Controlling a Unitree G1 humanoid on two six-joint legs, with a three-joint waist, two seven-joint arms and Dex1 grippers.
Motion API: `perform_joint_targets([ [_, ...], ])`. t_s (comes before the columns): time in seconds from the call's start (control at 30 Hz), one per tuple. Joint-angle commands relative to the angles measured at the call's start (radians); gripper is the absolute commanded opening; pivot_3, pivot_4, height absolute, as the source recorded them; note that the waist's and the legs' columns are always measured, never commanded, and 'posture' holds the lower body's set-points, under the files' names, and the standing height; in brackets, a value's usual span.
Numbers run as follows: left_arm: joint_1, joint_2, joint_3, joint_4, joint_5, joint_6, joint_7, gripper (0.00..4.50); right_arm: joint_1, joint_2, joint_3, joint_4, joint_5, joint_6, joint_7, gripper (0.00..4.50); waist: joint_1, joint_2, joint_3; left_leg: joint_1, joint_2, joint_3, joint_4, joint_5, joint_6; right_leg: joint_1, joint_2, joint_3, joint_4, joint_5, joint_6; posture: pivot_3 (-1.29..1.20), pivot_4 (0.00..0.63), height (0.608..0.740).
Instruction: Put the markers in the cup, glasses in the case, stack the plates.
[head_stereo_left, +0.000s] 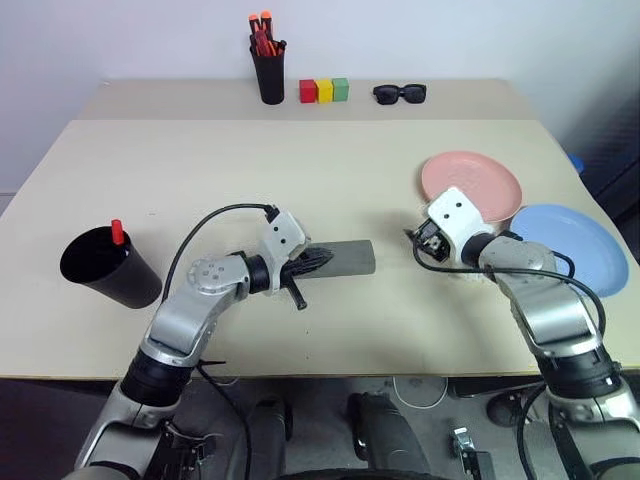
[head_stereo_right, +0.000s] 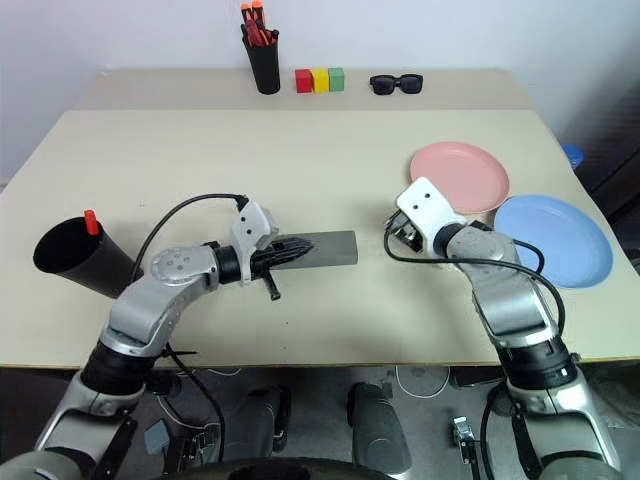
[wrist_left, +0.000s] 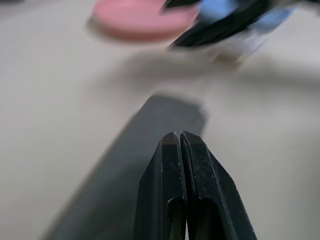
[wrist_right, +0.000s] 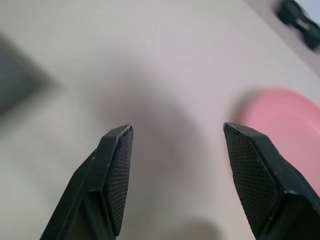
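Plates next, by judgement: pink plate (head_stereo_left: 478, 180) and blue plate (head_stereo_left: 575, 243) side by side, unstacked, at worktop's (head_stereo_left: 200, 170) right; right gripper (wrist_right: 175, 150) fingers spread and empty near pink rim, left gripper (wrist_left: 180, 145) fingers clenched over closed grey case (head_stereo_left: 345, 257); next, grip pink rim.

A beige table (head_stereo_left: 300, 170) holds a salmon pink plate (head_stereo_left: 480, 180), a light blue plate (head_stereo_left: 580, 245), a grey case (head_stereo_left: 350, 258), a plain black cup (head_stereo_left: 105, 268), black sunglasses (head_stereo_left: 400, 94), and red (head_stereo_left: 308, 91), yellow (head_stereo_left: 325, 91) and green blocks (head_stereo_left: 341, 90).
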Motion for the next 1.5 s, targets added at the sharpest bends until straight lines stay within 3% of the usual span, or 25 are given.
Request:
perform_joint_targets([
  [0.03, 0.02, -0.019, 0.018, -0.067, -0.042, -0.051, -0.006, 0.04, -0.077, -0.008, 0.043, 0.192, -0.115, -0.127, -0.076, 2.89, 0.0, 0.0, 0.0, 0.0, 0.0, 0.0, 0.0, 0.0, 0.0, 0.0, 0.0, 0.0, 0.0, 0.0, 0.0, 0.0, 0.15, 0.74],
  [0.33, 0.073, -0.046, 0.015, -0.152, -0.069, -0.058, 0.037, 0.04, -0.239, 0.035, 0.077, 0.616, -0.207, -0.33, -0.164, 2.89, -0.004, 0.0, 0.0, 0.0, 0.0, 0.0, 0.0, 0.0, 0.0, 0.0, 0.001, 0.001, 0.0, 0.001, 0.001, 0.0, 0.15, 0.74],
  [0.43, 0.089, -0.055, 0.014, -0.175, -0.083, -0.063, 0.049, 0.0, -0.256, 0.041, 0.073, 0.663, -0.211, -0.362, -0.162, 2.04, -0.004, 0.0, 0.0, 0.0, 0.0, 0.0, 0.0, 0.0, 0.0, 0.0, 0.001, 0.001, 0.0, 0.002, 0.004, 0.0, 0.15, 0.74],
  [0.57, 0.096, -0.059, 0.005, -0.181, -0.087, -0.066, 0.054, 0.0, -0.256, 0.048, 0.065, 0.669, -0.21, -0.372, -0.153, 0.03, -0.003, 0.0, 0.0, 0.0, 0.0, 0.0, 0.0, 0.0, 0.0, 0.001, 0.001, 0.001, 0.0, 0.002, 0.004, 0.0, 0.15, 0.74],
  [0.77, 0.089, -0.061, -0.019, -0.156, -0.074, -0.093, 0.044, 0.0, -0.216, 0.026, 0.039, 0.56, -0.216, -0.388, -0.163, 0.03, -0.003, 0.0, 0.0, 0.0, 0.0, 0.0, 0.0, 0.0, 0.0, 0.001, 0.001, 0.001, 0.0, 0.002, 0.004, 0.0, 0.15, 0.74],
  [0.93, 0.069, -0.074, -0.021, -0.125, -0.088, -0.112, 0.025, 0.0, -0.132, -0.035, -0.056, 0.297, -0.177, -0.357, -0.119, 0.03, 0.0, 0.001, 0.0, 0.0, 0.0, 0.0, 0.0, 0.0, 0.0, 0.001, 0.001, 0.001, 0.0, 0.002, 0.004, 0.0, 0.15, 0.74],
  [1.07, 0.044, -0.085, -0.035, -0.082, -0.085, -0.139, -0.011, 0.0, 0.009, -0.107, -0.207, 0.03, -0.103, -0.222, -0.027, 0.03, 0.005, 0.001, 0.0, 0.0, -0.001, -0.001, 0.0, 0.0, 0.0, 0.001, 0.001, 0.0, 0.0, 0.002, 0.004, 0.0, 0.15, 0.74],
  [1.2, 0.009, -0.105, -0.046, -0.025, -0.095, -0.164, -0.054, 0.0, 0.248, -0.197, -0.425, -0.182, -0.045, -0.094, 0.078, 0.03, 0.02, 0.001, 0.0, 0.0, -0.001, -0.002, 0.001, 0.0, 0.001, 0.003, 0.001, -0.001, -0.001, 0.0, 0.001, 0.0, 0.15, 0.74],
  [1.47, -0.033, -0.126, -0.075, 0.055, -0.079, -0.216, -0.112, 0.0, 0.536, -0.223, -0.554, -0.212, -0.039, -0.049, 0.131, 0.03, -0.003, 0.005, -0.002, 0.004, 0.0, 0.0, 0.001, 0.0, 0.001, 0.006, 0.001, 0.001, -0.001, -0.001, 0.0, 0.0, 0.15, 0.74],
  [1.5, -0.036, -0.128, -0.075, 0.059, -0.078, -0.219, -0.113, 0.0, 0.544, -0.219, -0.555, -0.207, -0.029, -0.048, 0.133, 0.35, -0.005, 0.005, -0.002, 0.004, 0.0, 0.0, 0.001, 0.0, 0.001, 0.006, 0.001, 0.001, -0.001, -0.001, 0.0, 0.0, 0.15, 0.74],
])
